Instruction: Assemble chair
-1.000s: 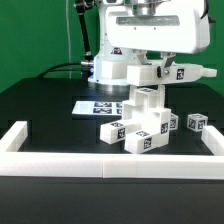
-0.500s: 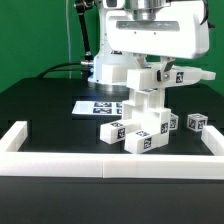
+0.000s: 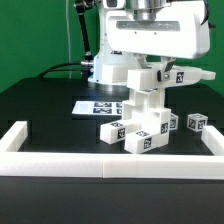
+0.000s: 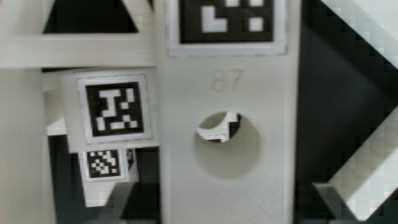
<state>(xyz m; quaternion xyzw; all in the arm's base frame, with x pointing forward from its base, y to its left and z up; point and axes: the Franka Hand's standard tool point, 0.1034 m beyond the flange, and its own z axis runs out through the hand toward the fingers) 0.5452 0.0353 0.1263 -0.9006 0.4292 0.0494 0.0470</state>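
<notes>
My gripper (image 3: 150,76) hangs over the chair pieces at the middle of the table, shut on a white chair bar (image 3: 148,98) that lies level. The tagged bar (image 3: 180,72) juts toward the exterior view's right. The bar's underside meets the top of the pile of tagged white chair blocks (image 3: 138,132). In the wrist view the bar (image 4: 228,160), with a round hole and a tag above it, fills the gap of my gripper (image 4: 222,208); a fingertip (image 4: 342,202) shows on each side of it.
The marker board (image 3: 98,105) lies flat behind the pile. A small tagged cube (image 3: 196,122) stands at the exterior view's right. A low white border rail (image 3: 110,162) runs along the front and both sides of the black table.
The gripper and the held bar have shifted very slightly downward since a second ago. Over the last half second nothing visibly moved.
</notes>
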